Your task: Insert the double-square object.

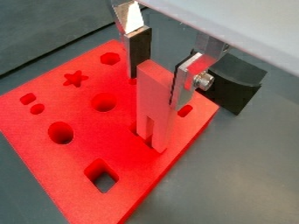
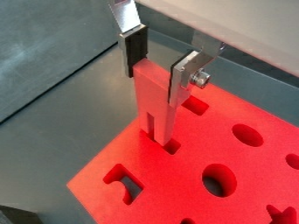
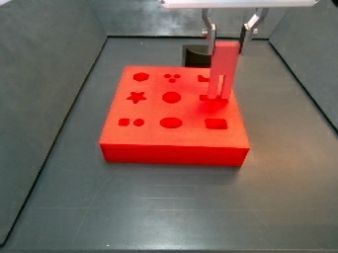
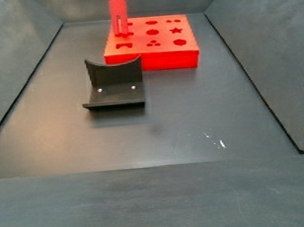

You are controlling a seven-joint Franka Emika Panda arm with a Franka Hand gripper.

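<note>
The double-square object is a slim red peg standing upright, its lower end in a hole near the edge of the large red board. It also shows in a wrist view and in both side views. My gripper is directly above the board and shut on the peg's top end, one pad on each side. The gripper shows in a wrist view and in a side view. Most of the peg stands above the board.
The board has several other shaped holes: a star, circles, a hexagon, a square. The dark fixture stands on the grey floor beside the board and shows behind the gripper in a wrist view. Sloping bin walls surround the floor.
</note>
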